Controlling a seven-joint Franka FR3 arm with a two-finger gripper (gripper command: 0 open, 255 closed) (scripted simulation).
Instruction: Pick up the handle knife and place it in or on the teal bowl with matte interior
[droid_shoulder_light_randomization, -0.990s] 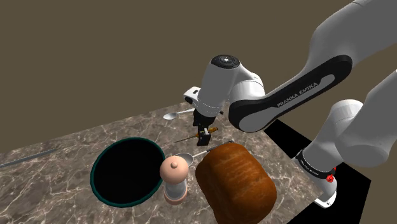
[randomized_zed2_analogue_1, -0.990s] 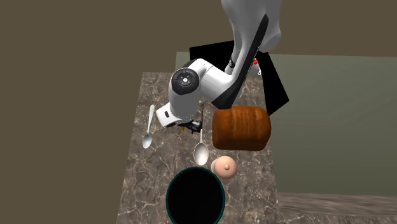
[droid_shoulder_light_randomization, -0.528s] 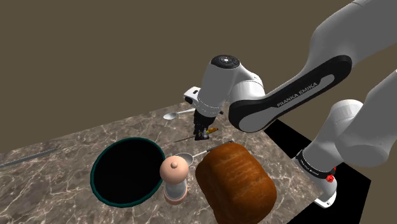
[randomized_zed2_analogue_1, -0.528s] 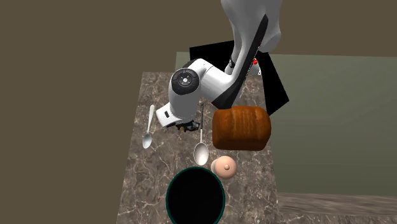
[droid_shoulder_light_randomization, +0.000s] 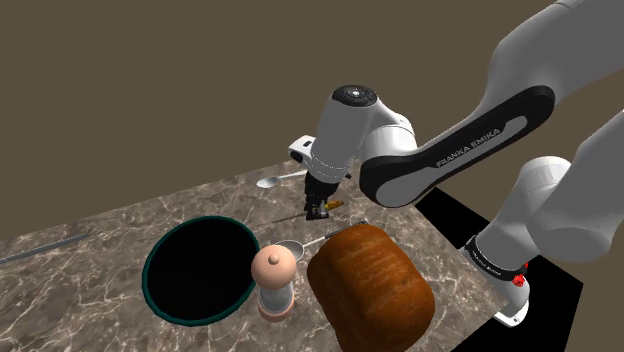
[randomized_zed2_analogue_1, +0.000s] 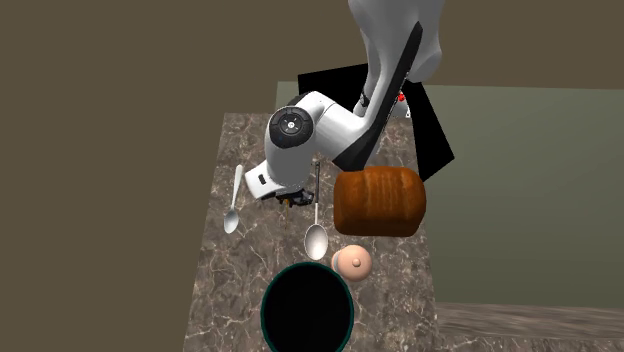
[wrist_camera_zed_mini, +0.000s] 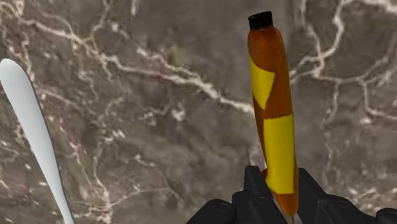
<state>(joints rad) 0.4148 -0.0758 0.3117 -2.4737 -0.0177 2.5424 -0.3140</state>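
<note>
The knife has a brown and yellow handle (wrist_camera_zed_mini: 273, 108) with a black end cap and lies on the marble counter (wrist_camera_zed_mini: 140, 95). My gripper (wrist_camera_zed_mini: 280, 191) is shut on the handle near its blade end, one black finger on each side. In the shoulder view the gripper (droid_shoulder_light_randomization: 317, 210) points down at the counter, with the thin blade (droid_shoulder_light_randomization: 290, 218) sticking out toward the teal-rimmed bowl (droid_shoulder_light_randomization: 200, 270). That bowl has a dark interior and sits to the view's lower left of the gripper. In the second exterior view the bowl (randomized_zed2_analogue_1: 307, 310) is at the bottom edge and the gripper (randomized_zed2_analogue_1: 292, 199) sits under the white wrist.
A brown bread loaf (droid_shoulder_light_randomization: 370, 290) and a pale pepper mill (droid_shoulder_light_randomization: 273, 280) stand close beside the bowl. One spoon (droid_shoulder_light_randomization: 290, 246) lies between gripper and mill; another spoon (droid_shoulder_light_randomization: 270, 181) lies farther back. A long thin utensil (droid_shoulder_light_randomization: 45, 247) rests at the counter's left end.
The fingers have closed from open onto the knife handle. The arm has hardly moved.
</note>
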